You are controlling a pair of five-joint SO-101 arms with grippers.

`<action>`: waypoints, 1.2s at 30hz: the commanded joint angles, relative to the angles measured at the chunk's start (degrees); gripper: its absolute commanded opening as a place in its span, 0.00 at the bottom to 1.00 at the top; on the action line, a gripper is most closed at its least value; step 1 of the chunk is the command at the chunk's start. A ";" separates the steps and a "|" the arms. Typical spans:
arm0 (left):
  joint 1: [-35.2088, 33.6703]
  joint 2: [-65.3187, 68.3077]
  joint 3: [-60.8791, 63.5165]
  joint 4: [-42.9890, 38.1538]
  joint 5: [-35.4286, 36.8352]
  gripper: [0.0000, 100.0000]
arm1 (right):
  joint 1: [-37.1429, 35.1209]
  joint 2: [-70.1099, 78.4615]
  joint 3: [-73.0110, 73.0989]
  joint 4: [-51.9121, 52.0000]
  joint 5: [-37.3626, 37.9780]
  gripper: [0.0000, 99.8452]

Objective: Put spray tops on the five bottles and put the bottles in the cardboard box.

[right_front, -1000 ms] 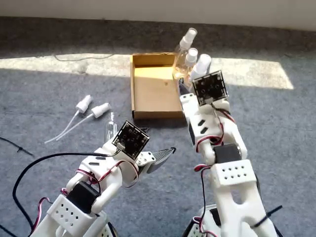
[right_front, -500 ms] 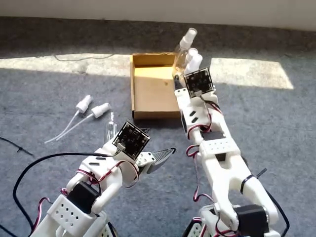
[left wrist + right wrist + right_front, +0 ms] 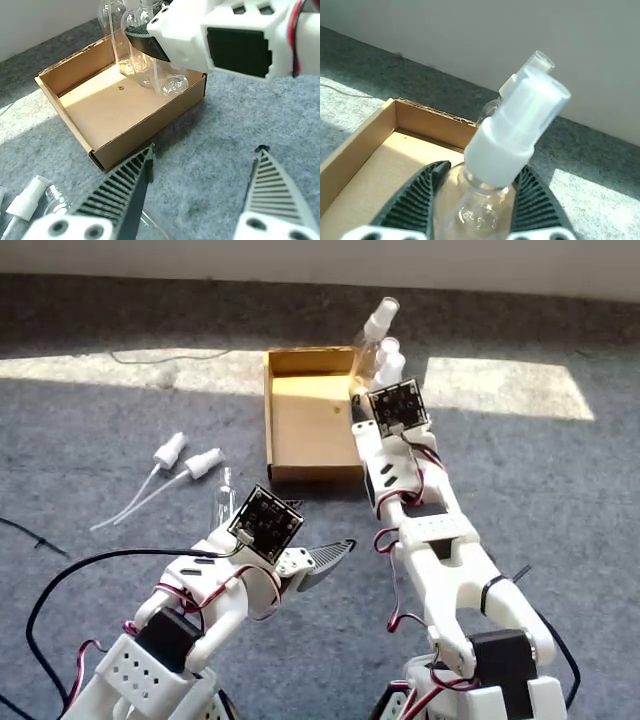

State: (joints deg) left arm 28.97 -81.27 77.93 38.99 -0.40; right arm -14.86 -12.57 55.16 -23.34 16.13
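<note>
Grey carpet (image 3: 100, 430); right gripper (image 3: 482, 171) pinches a capped bottle (image 3: 509, 139) at the cardboard box (image 3: 300, 362)'s far corner. Set it down upright before releasing. Left gripper (image 3: 205, 149) gapes.

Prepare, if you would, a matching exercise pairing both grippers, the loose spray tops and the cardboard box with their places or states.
Things:
1. left gripper
2. right gripper
3. loose spray tops
4. cardboard box

States or places:
A. lying on the grey surface beside the box
B. jaws shut on a capped bottle
C. has bottles standing in one corner
D. jaws open, holding nothing

Pairs: 1-D, 2-B, 3-A, 4-C
</note>
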 commanded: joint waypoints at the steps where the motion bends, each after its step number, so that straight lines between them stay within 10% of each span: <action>1: -0.75 -0.75 -0.48 -1.32 0.00 0.29 | 0.66 0.13 -2.68 -1.36 0.35 0.00; 36: -0.84 -0.75 -0.48 -1.32 0.00 0.29 | 3.21 9.80 -3.82 -5.05 -4.84 0.01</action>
State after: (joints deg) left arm 28.97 -81.27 77.93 38.99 -0.40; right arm -12.22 -2.37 53.23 -27.65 11.82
